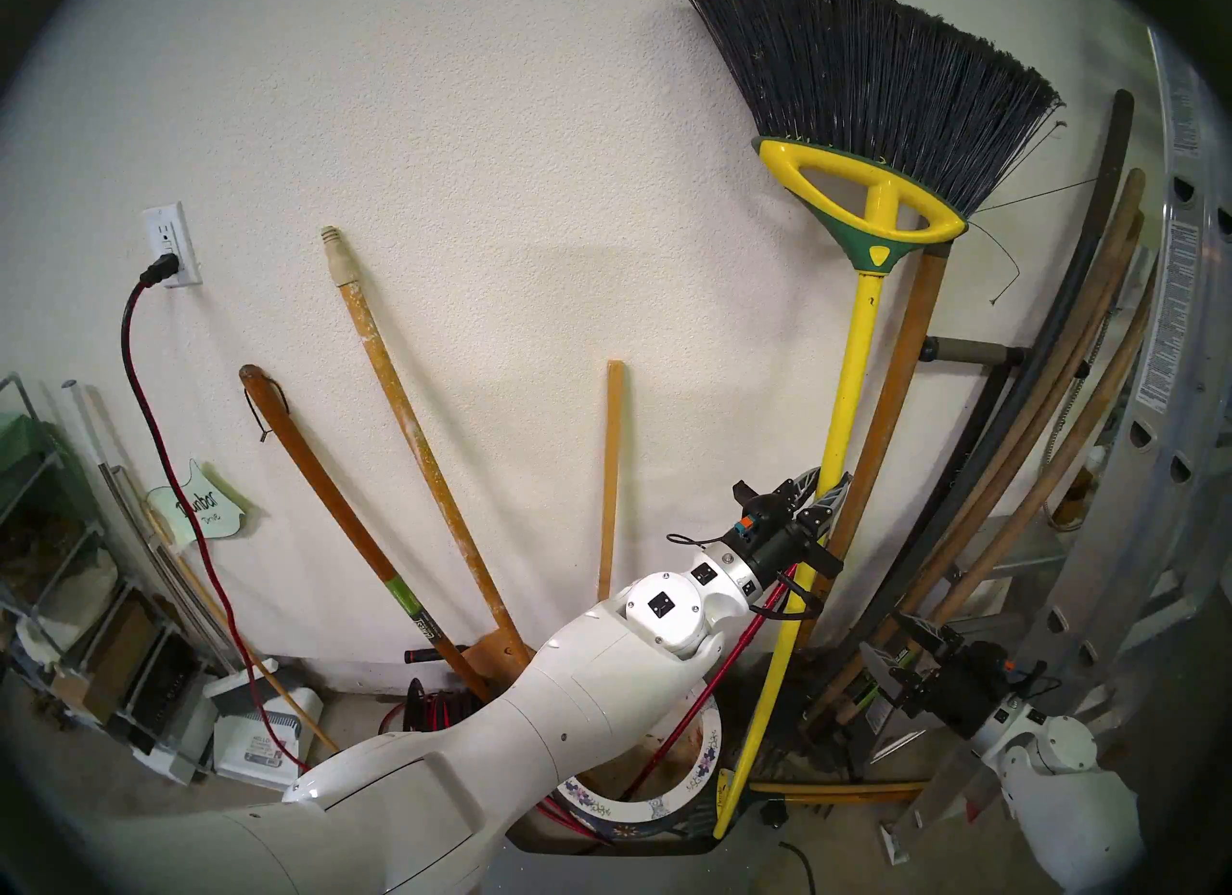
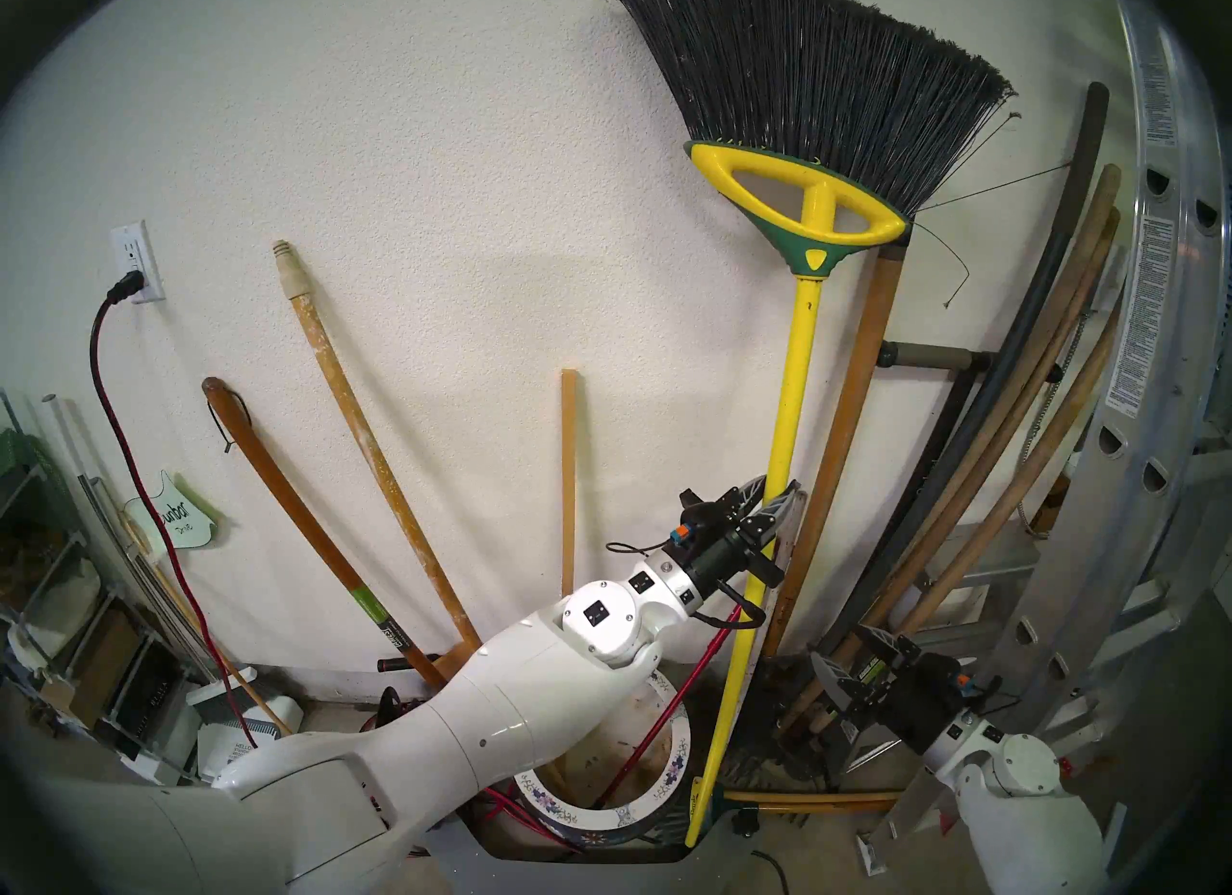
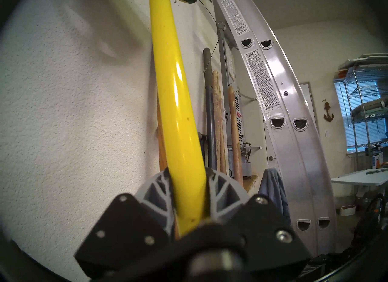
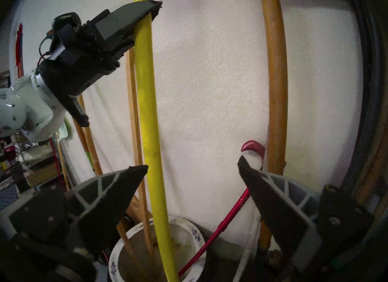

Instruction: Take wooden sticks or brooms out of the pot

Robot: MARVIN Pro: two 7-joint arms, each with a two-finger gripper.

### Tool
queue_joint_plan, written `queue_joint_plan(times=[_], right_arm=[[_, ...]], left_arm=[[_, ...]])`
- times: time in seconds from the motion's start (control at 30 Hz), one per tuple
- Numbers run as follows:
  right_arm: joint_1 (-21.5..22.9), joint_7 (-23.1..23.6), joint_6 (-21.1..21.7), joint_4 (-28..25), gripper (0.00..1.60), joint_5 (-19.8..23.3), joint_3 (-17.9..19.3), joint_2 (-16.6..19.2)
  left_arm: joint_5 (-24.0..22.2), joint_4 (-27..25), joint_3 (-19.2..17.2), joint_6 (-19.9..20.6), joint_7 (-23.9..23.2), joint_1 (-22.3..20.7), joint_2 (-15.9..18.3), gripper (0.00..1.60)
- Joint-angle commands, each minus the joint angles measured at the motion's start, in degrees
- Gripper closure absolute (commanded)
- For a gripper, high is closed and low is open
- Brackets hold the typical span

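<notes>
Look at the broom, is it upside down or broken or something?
Yes, the broom stands upside down: black bristles high against the wall, yellow handle slanting down. In the head view its tip sits outside the flowered pot. A few bristles stick out bent on the right. The left gripper is shut on the handle.

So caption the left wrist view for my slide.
Left gripper clamped on the broom's yellow handle, aluminium ladder alongside.
</notes>
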Motion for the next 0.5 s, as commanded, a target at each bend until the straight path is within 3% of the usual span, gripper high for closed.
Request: queue_joint_plan(times=[0.0, 0.27, 0.47], right_arm=[[-1.13, 3.56, -3.52, -1.50, 0.00, -3.07, -1.67, 1.28], [1.25, 6.70, -8.82, 0.89, 0.00, -5.30, -4.05, -0.36], [4.63, 4.98, -12.43, 4.04, 0.00, -7.89, -5.69, -3.00]], left_arm=[[-0.15, 0.56, 0.82, 0.04, -0.61, 1.14, -0.02, 1.60], [-0.64, 0.61, 0.99, -0.08, -1.18, 1.09, 0.10, 1.60], [-1.01, 0.55, 1.05, -0.04, -1.29, 1.14, -0.05, 1.60]])
